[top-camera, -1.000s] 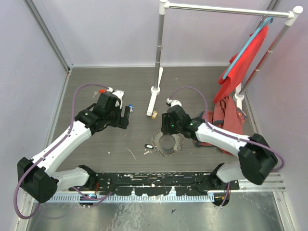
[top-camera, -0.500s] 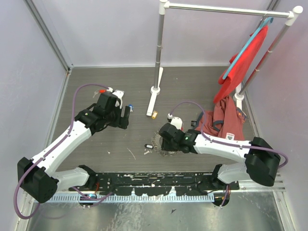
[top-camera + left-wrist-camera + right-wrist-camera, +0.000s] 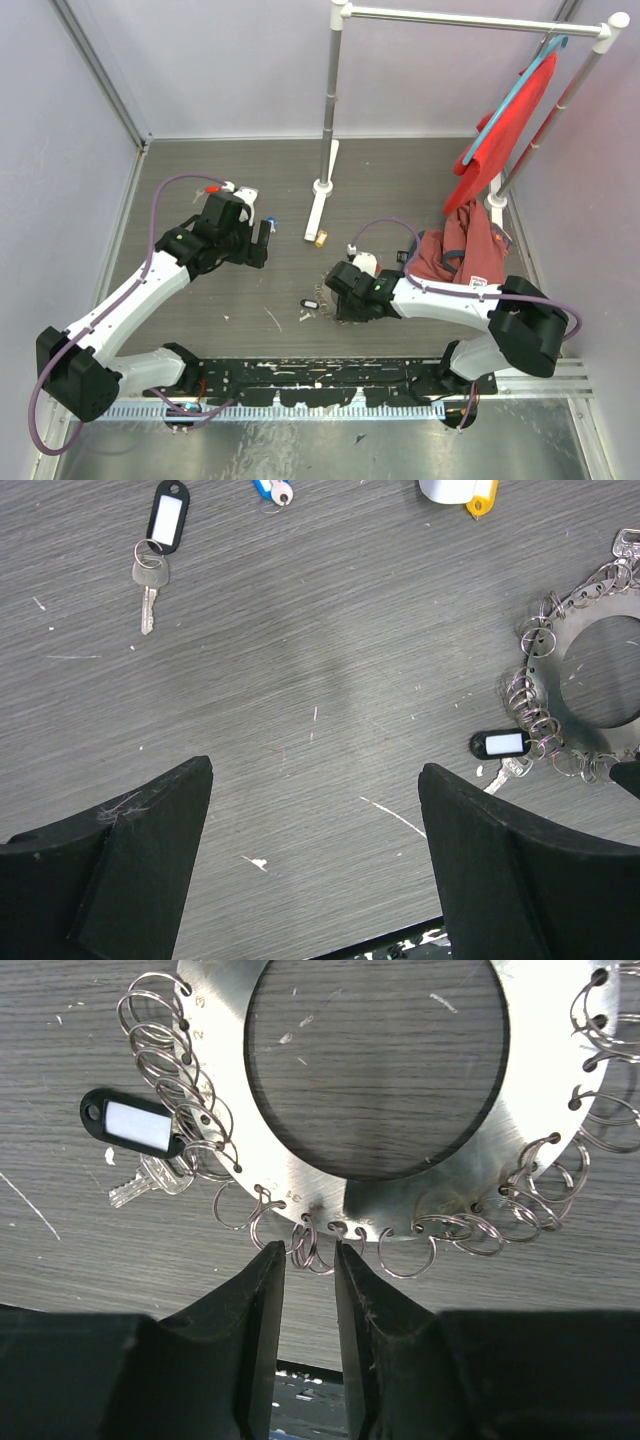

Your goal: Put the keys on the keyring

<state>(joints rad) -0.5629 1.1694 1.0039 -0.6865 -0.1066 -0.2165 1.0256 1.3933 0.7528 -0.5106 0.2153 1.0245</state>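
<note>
At the keyring's [image 3: 420, 1200] near edge, R gripper [image 3: 310, 1260] points in, jaws nearly closed w/ a small rim loop [image 3: 303, 1243] between the tips; can't tell if it's pinched. Black-tag key [image 3: 140, 1130] touches the keyring's left rim. L gripper [image 3: 315, 770] hangs well left of the keyring, jaws wide apart, holding nothing, bare table [image 3: 330, 660] below. Far-left of the keyring: second black-tag key [image 3: 160, 530], blue key [image 3: 268, 490]. Yellow key [image 3: 482, 498] lies beyond the keyring, by a white rack foot [image 3: 445, 488].

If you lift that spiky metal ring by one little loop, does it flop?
The keyring looks like flat metal plate, so it probably stays stiff. Its loops sit loose in holes, so it would likely dangle and swing. Flat on the table, it shouldn't roll.
</note>
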